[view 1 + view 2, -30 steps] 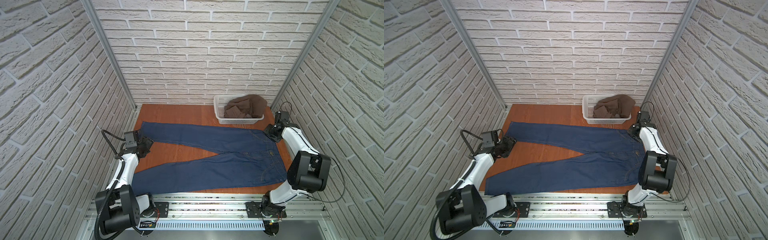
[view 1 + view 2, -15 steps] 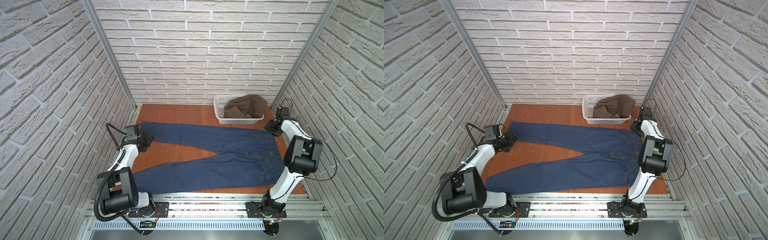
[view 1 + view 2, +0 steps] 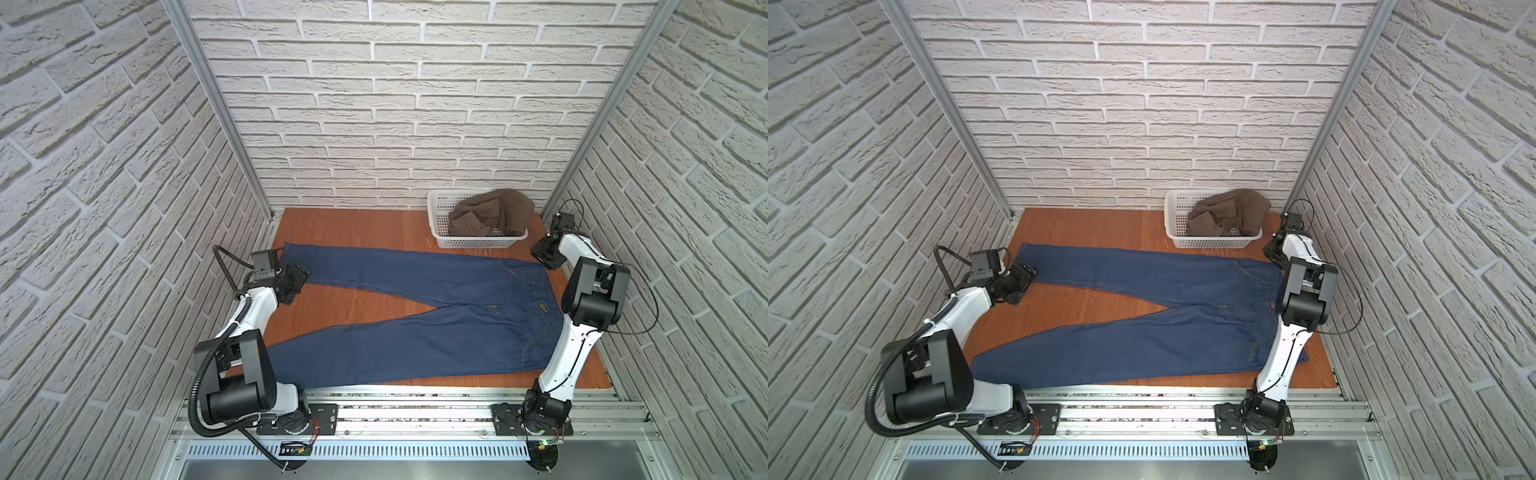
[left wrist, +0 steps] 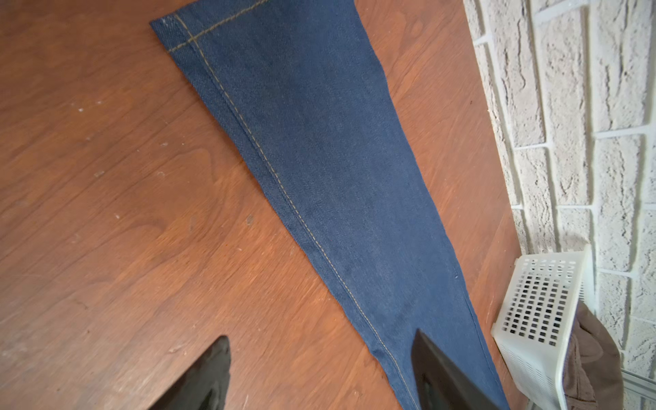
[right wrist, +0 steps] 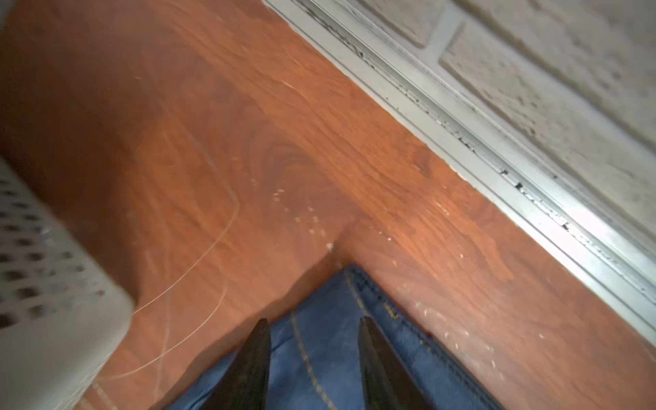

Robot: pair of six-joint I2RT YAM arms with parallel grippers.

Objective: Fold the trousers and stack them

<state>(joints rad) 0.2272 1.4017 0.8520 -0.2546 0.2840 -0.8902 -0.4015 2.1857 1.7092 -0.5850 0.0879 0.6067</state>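
The trousers (image 3: pixel 415 291) (image 3: pixel 1142 286) lie flat on the wooden table (image 3: pixel 353 224), dark blue denim, both legs running left and the waistband at the right. My left gripper (image 3: pixel 297 276) (image 3: pixel 1021 276) hovers at the near edge of the far leg, close to its hem, jaws wide open. In the left wrist view the left gripper (image 4: pixel 322 335) straddles that leg's stitched edge (image 4: pixel 319 245), one finger over wood, one over denim. My right gripper (image 3: pixel 546 253) (image 3: pixel 1273 251) sits at the far waistband corner. In the right wrist view the right gripper (image 5: pixel 313 319) stands open over that corner (image 5: pixel 355 284).
A white perforated basket (image 3: pixel 436 232) (image 3: pixel 1173 232) (image 4: pixel 539 301) (image 5: pixel 42 284) holding a crumpled brown garment (image 3: pixel 490 218) stands at the back right, just beyond the waistband. Brick walls enclose three sides, with a metal rail (image 5: pixel 497 167) along the right edge.
The left gripper has shifted slightly toward the far leg's hem and spread wider. The right arm has lowered its elbow while its gripper stayed at the far waistband corner. The trousers have not moved.
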